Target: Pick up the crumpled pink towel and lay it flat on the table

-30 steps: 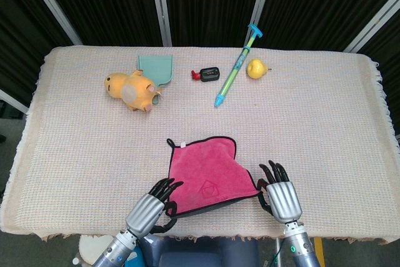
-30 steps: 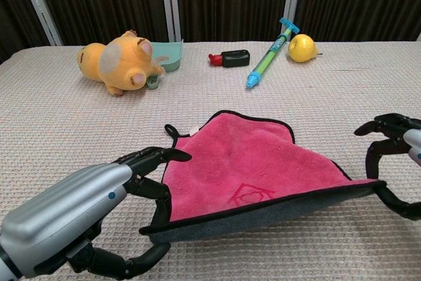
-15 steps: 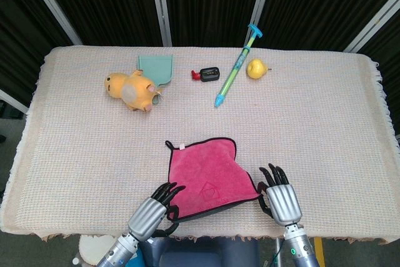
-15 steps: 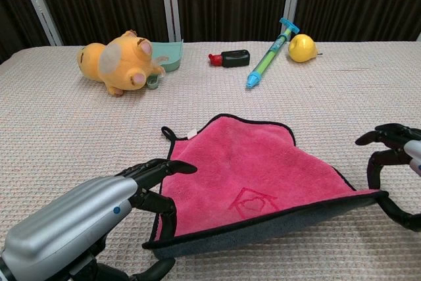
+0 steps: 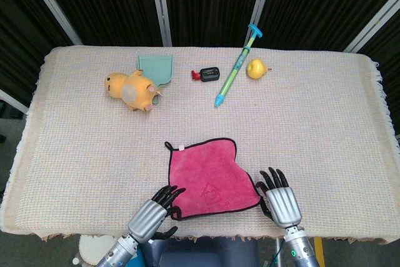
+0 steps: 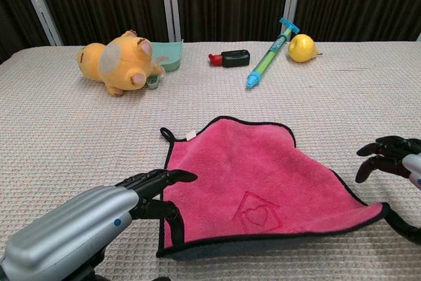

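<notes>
The table (image 5: 325,129) is covered in a beige woven cloth with a frayed fringe. On its near middle lies the pink towel (image 5: 208,174), plush, black-edged, spread almost flat, with a hanging loop and small white tag at its far left corner. Its only visible marking is a stitched outline of a house with a heart inside; no writing is legible. The left hand (image 6: 99,225), silver-backed with black fingers, has those fingers curled over the towel's near left corner and seems to pinch it, though the thumb is hidden. The right hand (image 6: 395,169) has fingers arched and apart, its thumb touching the near right corner. Farther back sit a rounded orange plush toy (image 5: 131,90) and a slim blue-green syringe-shaped toy (image 5: 236,67).
</notes>
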